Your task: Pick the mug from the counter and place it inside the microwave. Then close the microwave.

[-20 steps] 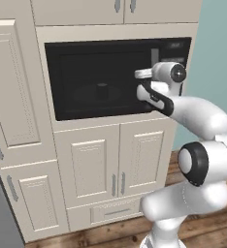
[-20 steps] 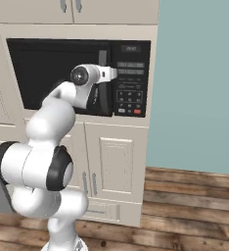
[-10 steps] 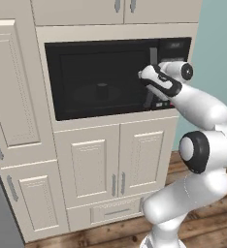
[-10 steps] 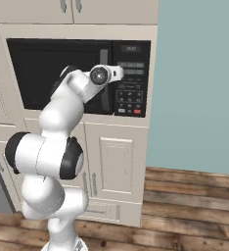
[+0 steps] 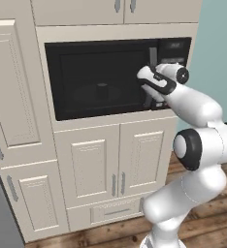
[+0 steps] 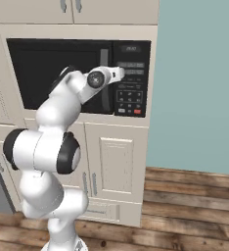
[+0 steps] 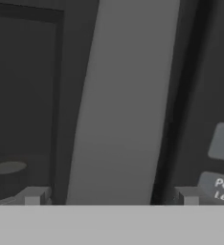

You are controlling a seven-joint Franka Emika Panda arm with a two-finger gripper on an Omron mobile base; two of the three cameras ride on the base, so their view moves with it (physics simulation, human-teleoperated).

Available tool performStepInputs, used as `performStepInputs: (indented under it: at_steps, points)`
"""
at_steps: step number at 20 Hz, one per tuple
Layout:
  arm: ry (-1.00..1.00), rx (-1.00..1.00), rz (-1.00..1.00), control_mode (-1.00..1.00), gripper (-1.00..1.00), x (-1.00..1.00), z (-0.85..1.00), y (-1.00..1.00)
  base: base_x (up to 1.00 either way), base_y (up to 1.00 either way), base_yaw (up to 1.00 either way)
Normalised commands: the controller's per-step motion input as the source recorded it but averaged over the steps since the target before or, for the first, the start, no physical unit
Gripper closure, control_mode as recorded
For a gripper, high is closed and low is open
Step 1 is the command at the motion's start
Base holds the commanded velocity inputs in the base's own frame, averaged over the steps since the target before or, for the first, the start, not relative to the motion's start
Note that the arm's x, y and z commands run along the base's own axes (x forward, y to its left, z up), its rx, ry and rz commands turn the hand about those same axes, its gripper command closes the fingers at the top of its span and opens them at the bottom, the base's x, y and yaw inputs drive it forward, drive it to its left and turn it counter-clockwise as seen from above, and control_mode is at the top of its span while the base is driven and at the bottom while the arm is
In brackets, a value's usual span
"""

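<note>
The black microwave [image 5: 101,77] sits built into the cream cabinets with its door shut. Through the dark glass a small dark mug [image 5: 102,89] shows dimly in the middle of the cavity. My gripper [image 5: 152,91] is pressed up to the grey door handle [image 5: 153,54], just left of the button panel [image 6: 131,90]. In the hand view the handle [image 7: 123,100] runs up between my open gripper's [image 7: 110,196] fingertips [image 7: 35,195], nothing is gripped, and a pale oval [image 7: 8,167] shows behind the glass. The counter is out of view.
Cream cabinet doors [image 5: 113,164] lie below the microwave and a tall cream door [image 5: 11,92] stands at its left. A teal wall [image 6: 199,83] is on the right and a wooden floor [image 6: 185,206] below.
The arm has stretched forward and the hand has moved up to the microwave's door handle. The jaws have stayed open.
</note>
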Motion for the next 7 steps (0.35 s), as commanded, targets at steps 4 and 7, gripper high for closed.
performStepInputs:
  at_steps: [4,7]
  points:
    - [0.11,-0.05,-0.12,-1.0,-1.0,0.21,0.0,0.19,0.0,0.0,0.0]
    - [0.13,-0.07,-0.1,-1.0,-1.0,0.48,0.0,0.23,0.0,0.0,0.0]
